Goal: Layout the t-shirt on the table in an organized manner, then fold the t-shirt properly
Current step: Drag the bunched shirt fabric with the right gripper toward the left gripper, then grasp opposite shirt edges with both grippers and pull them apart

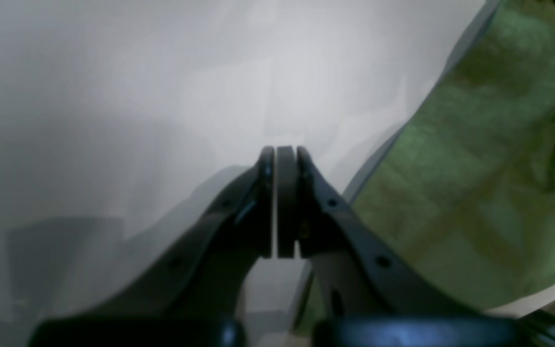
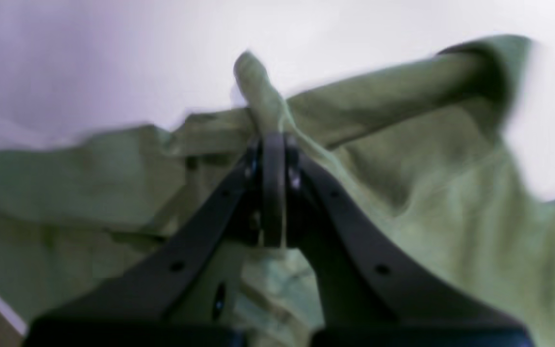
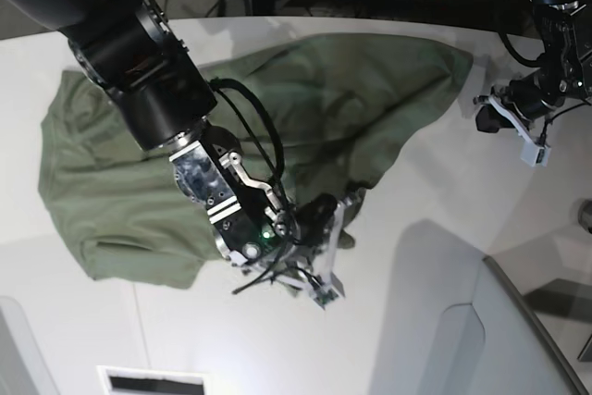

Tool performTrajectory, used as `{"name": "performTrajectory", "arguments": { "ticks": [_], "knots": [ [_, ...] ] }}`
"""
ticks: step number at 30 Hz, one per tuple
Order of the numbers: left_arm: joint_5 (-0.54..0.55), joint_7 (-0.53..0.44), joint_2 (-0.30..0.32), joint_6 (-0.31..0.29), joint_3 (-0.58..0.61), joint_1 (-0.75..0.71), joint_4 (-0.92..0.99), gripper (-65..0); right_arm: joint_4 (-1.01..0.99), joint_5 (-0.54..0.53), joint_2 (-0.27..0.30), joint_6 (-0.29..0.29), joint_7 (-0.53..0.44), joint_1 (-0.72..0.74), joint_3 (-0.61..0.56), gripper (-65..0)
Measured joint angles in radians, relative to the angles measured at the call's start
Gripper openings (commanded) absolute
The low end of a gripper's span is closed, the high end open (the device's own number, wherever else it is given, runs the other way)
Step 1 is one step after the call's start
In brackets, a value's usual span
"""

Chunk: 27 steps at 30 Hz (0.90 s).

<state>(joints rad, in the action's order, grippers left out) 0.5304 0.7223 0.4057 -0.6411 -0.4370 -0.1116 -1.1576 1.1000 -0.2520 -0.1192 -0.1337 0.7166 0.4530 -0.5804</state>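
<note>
Right wrist view: we see the right gripper [image 2: 273,144] pinching the t-shirt [image 2: 427,193]; left wrist view: the left gripper [image 1: 280,154] closed, empty, above the table [image 1: 113,96].

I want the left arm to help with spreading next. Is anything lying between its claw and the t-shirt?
Nothing visible. The left claw is shut and empty over bare table, and the t-shirt lies just beside it with only white tabletop between. The right claw is already shut on a fold of the shirt.

Left gripper [image 1: 284,159] fingers closed, right gripper [image 2: 272,144] clamped
</note>
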Motion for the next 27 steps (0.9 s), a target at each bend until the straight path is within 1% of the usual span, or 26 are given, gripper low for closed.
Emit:
{"name": "performTrajectory", "arguments": {
  "ticks": [2, 4, 8, 10, 15, 17, 19, 20, 22, 24, 25, 27],
  "knots": [
    [0.001, 0.000, 0.000, 0.000, 0.000, 0.000, 0.000, -65.0, 0.058, -0.014, 0.005, 0.011, 0.028, 0.001, -0.054, -65.0],
    [0.001, 0.000, 0.002, 0.000, 0.000, 0.001, 0.000, -65.0, 0.102, -0.087, 0.008, 0.004, 0.045, -0.003, -0.127, -65.0],
    [0.000, 0.000, 0.002, 0.000, -0.001, 0.000, 0.000, -65.0, 0.140, -0.186, -0.001, -0.005, 0.042, -0.005, -0.236, -65.0],
    [0.001, 0.000, 0.003, 0.000, -0.001, 0.000, -0.001, -65.0, 0.147, -0.214, 0.006, 0.005, -0.011, 0.005, -0.296, -65.0],
    [0.000, 0.000, 0.003, 0.000, -0.007, 0.000, -0.001, -65.0, 0.142, -0.305, 0.005, 0.001, -0.134, 0.035, -0.422, -64.7],
    [0.000, 0.000, 0.008, 0.000, -0.009, 0.000, -0.002, -65.0, 0.113, -0.339, 0.000, -0.008, -0.188, 0.060, -0.450, -63.5],
    [0.001, 0.000, 0.008, 0.000, -0.009, 0.000, -0.008, -65.0, 0.063, -0.359, -0.005, 0.009, -0.253, 0.065, -0.447, -55.7],
    [0.000, 0.000, 0.007, 0.000, -0.008, -0.004, -0.017, -65.0, 0.038, -0.359, -0.005, 0.010, -0.269, 0.064, -0.436, -49.2],
    [-0.004, 0.004, 0.007, 0.000, -0.001, -0.012, -0.048, -65.0, 0.007, -0.354, -0.001, 0.009, -0.282, 0.055, -0.405, -35.6],
    [0.003, 0.002, 0.006, -0.001, 0.000, -0.026, -0.080, -65.0, -0.005, -0.354, 0.001, 0.013, -0.282, 0.050, -0.370, -26.9],
    [0.005, 0.000, 0.005, -0.003, 0.000, -0.032, -0.095, -65.0, -0.005, -0.354, 0.003, 0.030, -0.281, 0.050, -0.358, -26.4],
    [0.003, 0.002, 0.004, -0.003, 0.000, -0.043, -0.117, -65.0, 0.013, -0.352, 0.016, 0.050, -0.288, 0.047, -0.343, -28.1]
  ]
}}
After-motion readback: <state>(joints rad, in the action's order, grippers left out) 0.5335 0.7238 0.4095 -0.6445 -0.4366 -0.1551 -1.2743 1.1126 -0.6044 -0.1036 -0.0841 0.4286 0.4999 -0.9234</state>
